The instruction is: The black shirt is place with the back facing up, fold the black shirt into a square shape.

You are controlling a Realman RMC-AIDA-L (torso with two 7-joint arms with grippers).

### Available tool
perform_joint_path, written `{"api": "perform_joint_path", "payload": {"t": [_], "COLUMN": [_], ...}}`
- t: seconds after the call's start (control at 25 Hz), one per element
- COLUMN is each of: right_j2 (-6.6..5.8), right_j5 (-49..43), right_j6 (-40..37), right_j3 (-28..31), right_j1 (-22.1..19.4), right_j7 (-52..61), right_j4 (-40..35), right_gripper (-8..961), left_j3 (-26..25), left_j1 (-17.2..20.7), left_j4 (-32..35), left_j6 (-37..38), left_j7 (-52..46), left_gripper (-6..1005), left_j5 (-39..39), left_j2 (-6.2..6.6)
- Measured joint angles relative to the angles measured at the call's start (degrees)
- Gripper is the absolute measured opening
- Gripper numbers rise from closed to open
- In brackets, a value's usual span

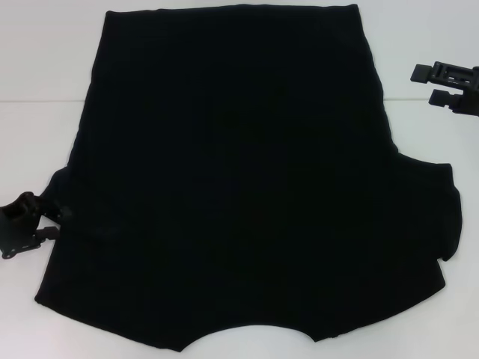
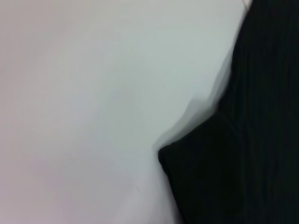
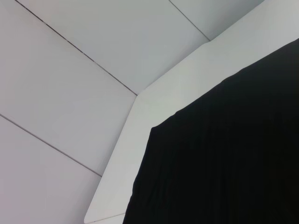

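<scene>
Although the left gripper (image 1: 52,224) sits low at the near-left of the white table (image 1: 37,127), right at the tip of the left sleeve (image 1: 75,198), its fingers are apart, not pinched on cloth. Its wrist view shows no fingers at all, only a corner of sleeve (image 2: 205,177) against bare tabletop.

Out from that gripper toward the robot's right lies the black shirt (image 1: 239,179), spread flat over most of the table. Its long axis runs away from the robot: the curved neckline (image 1: 251,340) lies at the near edge, the straight hem (image 1: 232,11) at the far edge. The right sleeve (image 1: 438,213) sticks out at the near right, somewhat rumpled.

The right gripper (image 1: 428,84) hovers off the shirt's far-right edge, clear of the fabric, with its two fingers parted. Its wrist view looks out over the shirt's hem corner (image 3: 154,133) near the table's edge.

Folding seems barely begun, as the right sleeve still lies unfolded, though the left is mostly folded in. The left arm is the nearer one to a sleeve, so the coming move probably turns on carrying the rest of that left sleeve across toward the shirt's middle line, perpendicular to the long axis.
</scene>
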Motion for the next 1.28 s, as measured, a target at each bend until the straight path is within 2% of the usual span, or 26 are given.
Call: {"api": "perform_joint_path", "payload": {"t": [1.28], "right_j2": [-0.11], "right_j5": [0.0], "right_j6": [0.0], "right_j3": [0.1], "right_j1": [-0.1], "right_j7": [0.3], "right_j4": [0.0], "right_gripper": [845], "left_j3": [0.3], "left_j1": [-2.2], "left_j4": [-3.4], "left_j6": [-5.8], "left_j7": [0.6], "left_gripper": [407], "left_j5": [-1.0], "left_j2": [0.41]}}
